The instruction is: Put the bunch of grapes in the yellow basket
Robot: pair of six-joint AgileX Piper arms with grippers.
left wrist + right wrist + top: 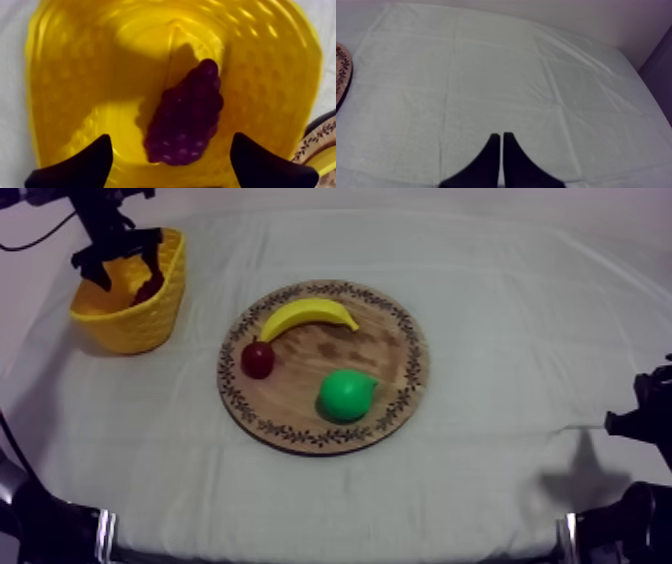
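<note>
The purple bunch of grapes lies on the floor of the yellow basket, free of the fingers. My left gripper hangs over the basket, open, its two black fingertips wide apart on either side of the grapes. From above, the left gripper sits over the yellow basket at the far left, with a dark bit of the grapes showing inside. The round wooden board lies mid-table. My right gripper is shut, a narrow wedge above bare cloth.
On the board rest a banana, a small red fruit and a green pear. The board's patterned rim lies beside the right gripper's stretch of cloth. The right arm sits low at the right edge.
</note>
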